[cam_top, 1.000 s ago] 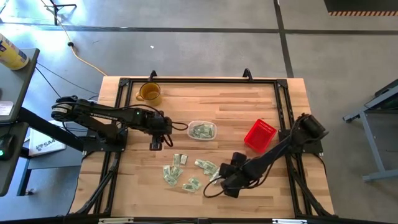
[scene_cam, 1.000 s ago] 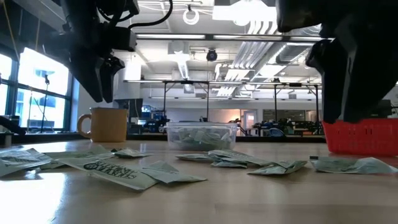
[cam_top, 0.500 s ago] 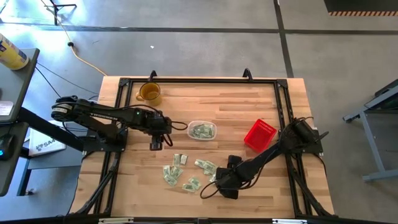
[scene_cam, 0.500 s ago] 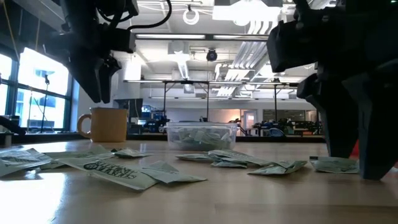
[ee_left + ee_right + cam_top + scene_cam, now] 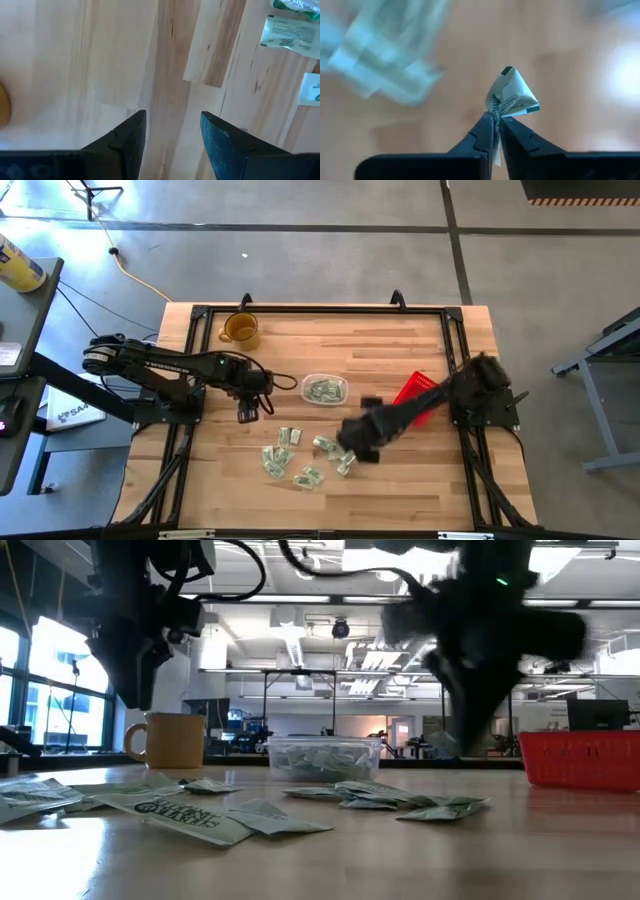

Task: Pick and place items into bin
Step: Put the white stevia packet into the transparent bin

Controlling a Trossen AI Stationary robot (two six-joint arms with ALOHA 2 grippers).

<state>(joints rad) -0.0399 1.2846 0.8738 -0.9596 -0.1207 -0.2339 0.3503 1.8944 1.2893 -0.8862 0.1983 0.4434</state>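
Right, your right gripper (image 5: 496, 122) is pinched on one folded packet (image 5: 511, 97), off the bench, over the loose packets (image 5: 300, 457) and just short of the clear bin (image 5: 325, 389). Carry it high over the rim, centre over the bin, then release; the hold is across its middle. Left gripper (image 5: 172, 132) hangs spread and empty beside the bin; leave it there.

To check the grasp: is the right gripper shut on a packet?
Yes. The right gripper is shut on a packet, pinched between its fingertips.
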